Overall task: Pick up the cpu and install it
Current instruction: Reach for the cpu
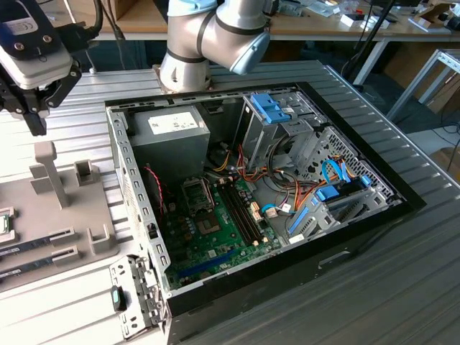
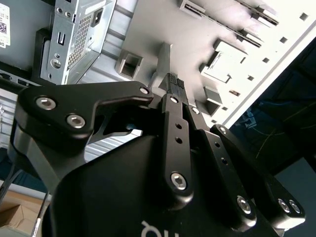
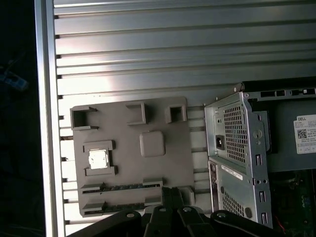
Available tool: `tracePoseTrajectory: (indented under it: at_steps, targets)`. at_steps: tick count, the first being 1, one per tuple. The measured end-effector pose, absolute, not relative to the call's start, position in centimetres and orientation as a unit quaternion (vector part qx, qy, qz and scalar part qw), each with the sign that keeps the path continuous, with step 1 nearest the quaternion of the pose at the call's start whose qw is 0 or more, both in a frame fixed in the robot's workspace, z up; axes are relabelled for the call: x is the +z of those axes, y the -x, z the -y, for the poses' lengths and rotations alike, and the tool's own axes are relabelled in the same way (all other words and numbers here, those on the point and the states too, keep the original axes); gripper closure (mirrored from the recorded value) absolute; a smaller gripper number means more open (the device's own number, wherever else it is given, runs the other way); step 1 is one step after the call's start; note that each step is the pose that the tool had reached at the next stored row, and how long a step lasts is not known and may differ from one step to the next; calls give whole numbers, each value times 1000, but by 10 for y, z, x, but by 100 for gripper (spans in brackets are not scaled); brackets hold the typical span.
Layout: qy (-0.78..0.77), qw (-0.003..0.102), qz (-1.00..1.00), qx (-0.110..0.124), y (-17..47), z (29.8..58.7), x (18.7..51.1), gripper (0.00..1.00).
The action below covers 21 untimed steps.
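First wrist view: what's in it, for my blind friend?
The silvery cpu sits in a pocket of a grey tray on a ribbed metal table. The black claw hangs over the tray, and an open computer case stands beside it.

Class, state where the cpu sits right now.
In the first wrist view, the cpu lies in a recess of the grey fixture plate beside the computer case.

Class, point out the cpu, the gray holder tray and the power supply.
cpu [image 3: 98,159]: first wrist view, middle of its silvery top.
gray holder tray [image 3: 129,173]: first wrist view, bare flat surface.
power supply [image 1: 165,151]: exterior view, its gray top face.
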<state>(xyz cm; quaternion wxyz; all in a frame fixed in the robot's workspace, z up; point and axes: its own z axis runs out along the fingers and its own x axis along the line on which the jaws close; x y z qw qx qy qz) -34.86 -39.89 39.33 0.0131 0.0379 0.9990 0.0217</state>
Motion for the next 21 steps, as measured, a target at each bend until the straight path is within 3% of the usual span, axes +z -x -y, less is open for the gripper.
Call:
tracePoseTrajectory:
  at_steps: [21]
  targets:
    - [-38,13,-999,22,372,399,393,89]
